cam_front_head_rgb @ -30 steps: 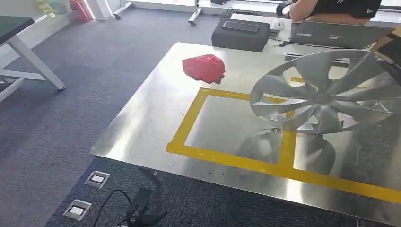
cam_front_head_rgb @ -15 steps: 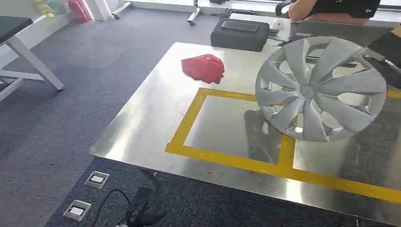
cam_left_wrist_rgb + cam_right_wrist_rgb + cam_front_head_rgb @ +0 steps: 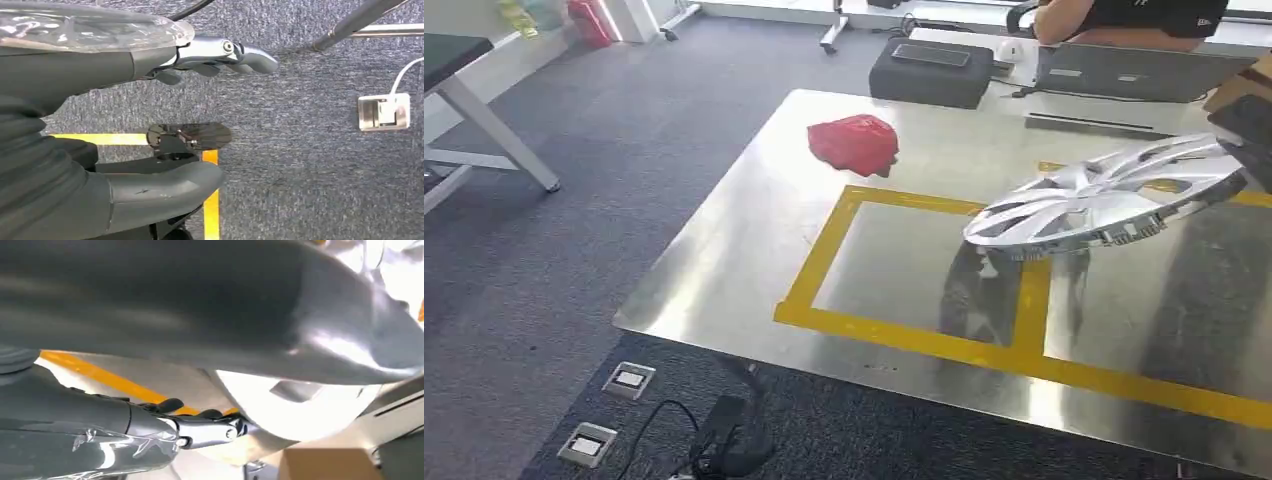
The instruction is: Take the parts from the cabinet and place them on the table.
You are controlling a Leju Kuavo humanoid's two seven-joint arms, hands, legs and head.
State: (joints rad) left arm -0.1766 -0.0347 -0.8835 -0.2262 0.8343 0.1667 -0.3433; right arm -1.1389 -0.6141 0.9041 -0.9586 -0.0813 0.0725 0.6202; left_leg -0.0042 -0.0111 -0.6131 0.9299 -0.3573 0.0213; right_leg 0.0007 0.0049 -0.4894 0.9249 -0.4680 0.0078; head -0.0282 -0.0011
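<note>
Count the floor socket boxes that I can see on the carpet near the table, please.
2 in the head view: one floor socket box lies on the carpet just below the table's near-left corner, the other nearer the camera beside a black cable. More may be hidden under the table.

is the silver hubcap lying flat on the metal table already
No, the silver spoked plastic hubcap hangs tilted above the shiny metal table, casting a shadow below.

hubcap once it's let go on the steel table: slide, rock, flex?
The hubcap is probably light and slightly flexible: thin open spokes, carried by its rim in the right hand. It may skid on the polished table. Held nearly flat now, it seems unlikely to roll.
</note>
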